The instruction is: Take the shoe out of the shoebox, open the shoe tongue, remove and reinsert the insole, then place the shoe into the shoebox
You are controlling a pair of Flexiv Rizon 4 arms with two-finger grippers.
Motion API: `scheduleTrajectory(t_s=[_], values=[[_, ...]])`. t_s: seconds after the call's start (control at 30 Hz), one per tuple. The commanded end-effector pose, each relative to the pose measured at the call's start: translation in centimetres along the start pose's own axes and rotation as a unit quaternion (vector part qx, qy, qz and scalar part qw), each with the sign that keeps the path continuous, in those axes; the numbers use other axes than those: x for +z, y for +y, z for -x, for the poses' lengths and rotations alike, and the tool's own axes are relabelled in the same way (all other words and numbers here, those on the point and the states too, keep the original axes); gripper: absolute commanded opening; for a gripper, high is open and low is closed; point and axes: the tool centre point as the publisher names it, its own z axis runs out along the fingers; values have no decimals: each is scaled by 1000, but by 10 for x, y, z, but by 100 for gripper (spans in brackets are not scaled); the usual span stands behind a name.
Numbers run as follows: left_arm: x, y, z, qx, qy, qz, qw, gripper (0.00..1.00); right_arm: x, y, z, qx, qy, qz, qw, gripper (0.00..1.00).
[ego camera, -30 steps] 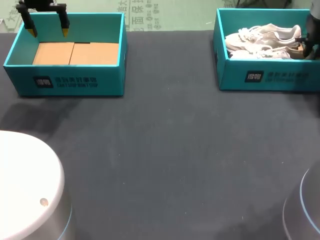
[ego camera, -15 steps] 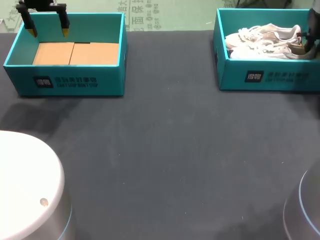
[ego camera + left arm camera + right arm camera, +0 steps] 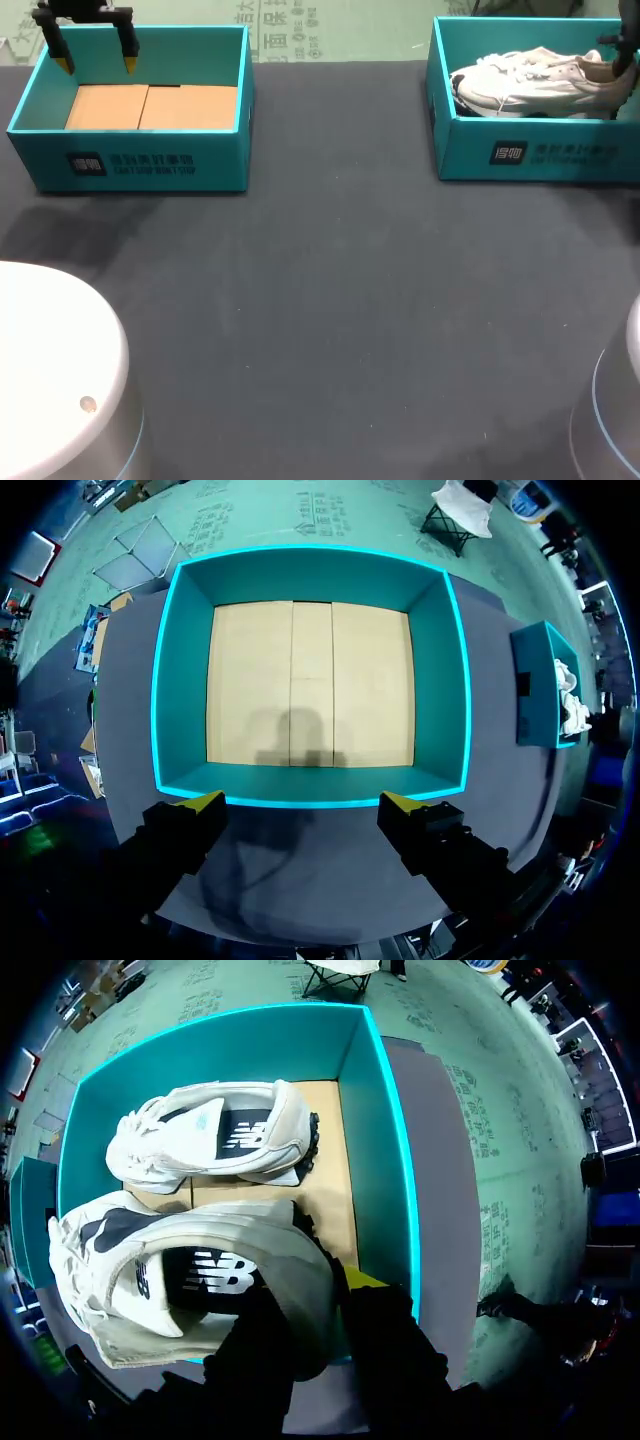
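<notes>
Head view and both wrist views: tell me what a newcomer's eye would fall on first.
The white shoe, gripped at its heel by the right pincer over the teal right shoebox, stands out first, with a second shoe lying on that box's floor. Next comes the left shoebox, showing only its bare cardboard floor, with the left pincer open above it.

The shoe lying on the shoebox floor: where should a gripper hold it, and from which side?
Probably the heel collar of the lying shoe, from above: its opening faces up, so one finger can go inside, one behind the heel, which has free floor toward the shoebox wall.
</notes>
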Motion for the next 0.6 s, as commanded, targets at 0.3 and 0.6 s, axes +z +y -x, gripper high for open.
scheduleTrajectory(t_s=[0.3,0.6], values=[[0,0,0,0,0,0,1000,100,-69,0,-3,-5,-10,23,1000,0],[0,0,0,0,0,0,1000,100,-103,-8,-7,-7,-8,25,1000,0]])
